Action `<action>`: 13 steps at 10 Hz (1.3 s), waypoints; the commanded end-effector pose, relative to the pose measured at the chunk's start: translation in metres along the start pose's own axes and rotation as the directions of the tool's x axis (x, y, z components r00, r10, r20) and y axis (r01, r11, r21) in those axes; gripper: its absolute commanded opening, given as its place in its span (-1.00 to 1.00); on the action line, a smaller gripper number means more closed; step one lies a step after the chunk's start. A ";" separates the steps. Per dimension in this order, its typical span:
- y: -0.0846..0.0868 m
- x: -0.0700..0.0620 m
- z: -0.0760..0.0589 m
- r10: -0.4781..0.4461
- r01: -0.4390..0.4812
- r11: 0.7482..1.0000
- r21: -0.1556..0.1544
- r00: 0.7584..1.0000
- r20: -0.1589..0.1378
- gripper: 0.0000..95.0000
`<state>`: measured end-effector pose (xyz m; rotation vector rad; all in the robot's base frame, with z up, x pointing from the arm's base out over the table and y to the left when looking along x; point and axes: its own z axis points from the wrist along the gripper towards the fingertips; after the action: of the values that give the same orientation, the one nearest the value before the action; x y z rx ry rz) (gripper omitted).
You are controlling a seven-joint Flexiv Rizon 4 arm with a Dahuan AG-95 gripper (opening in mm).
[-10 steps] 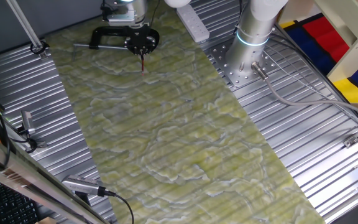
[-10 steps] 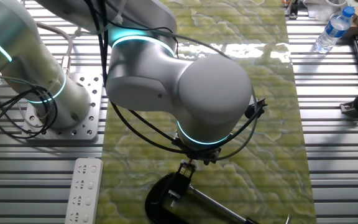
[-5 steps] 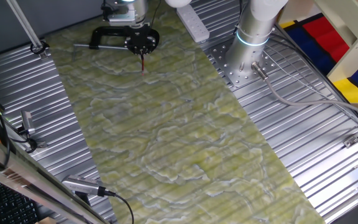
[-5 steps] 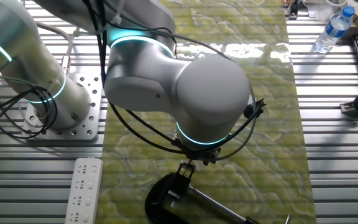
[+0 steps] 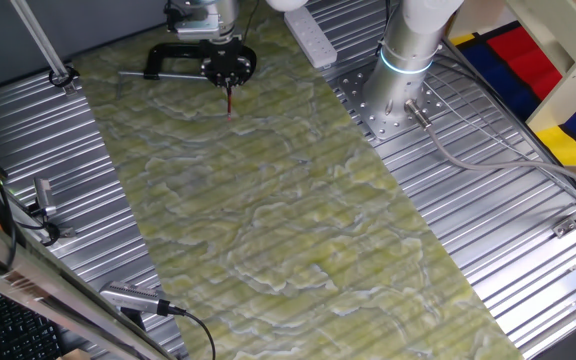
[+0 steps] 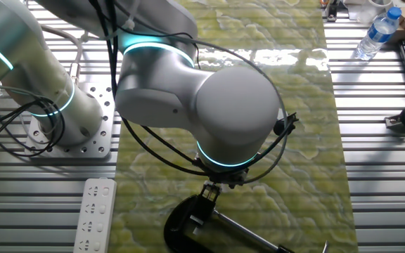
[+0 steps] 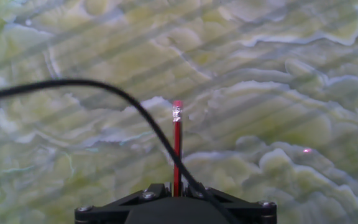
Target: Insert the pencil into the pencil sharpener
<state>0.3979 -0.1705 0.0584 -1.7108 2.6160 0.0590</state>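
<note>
The black body of my gripper is at the far end of the green mat, next to a black clamp. The red-brown pencil sticks out of its fingers toward the mat. In the hand view the pencil runs straight away from the black body at the bottom edge, with its metal band and red eraser end farthest away. My gripper is a little above the mat. Its fingers hold the pencil. In the other fixed view the arm's large joint hides the pencil.
A black clamp with a long grey rod lies left of the gripper, and also shows in the other fixed view. A white power strip lies to the right. A black cable crosses the hand view. A water bottle stands far off.
The arm's big joint has shifted very slightly left in the other fixed view. The pencil and gripper look unmoved.
</note>
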 end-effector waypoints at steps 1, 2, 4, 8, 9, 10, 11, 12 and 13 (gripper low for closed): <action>-0.001 0.000 0.000 0.000 0.000 1.000 0.001 1.000 -0.005 -0.20; -0.001 0.000 0.000 0.003 -0.003 1.000 0.000 1.000 -0.005 0.20; -0.001 0.000 0.000 0.012 -0.012 1.000 -0.003 1.000 -0.007 0.20; -0.002 -0.018 -0.011 0.100 -0.101 0.995 -0.029 0.995 -0.027 0.20; -0.002 -0.023 -0.012 0.115 -0.115 0.993 -0.030 0.993 -0.029 -0.20; -0.002 -0.030 -0.012 0.160 -0.161 0.986 -0.035 0.987 -0.030 -0.20; -0.003 -0.035 -0.013 0.192 -0.193 0.980 -0.041 0.981 -0.034 -0.60; -0.003 -0.038 -0.013 0.207 -0.209 0.977 -0.043 0.978 -0.039 -0.60; -0.003 -0.044 -0.014 0.253 -0.255 0.966 -0.047 0.966 -0.047 -1.00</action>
<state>0.4176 -0.1343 0.0729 -1.4320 2.8478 0.0977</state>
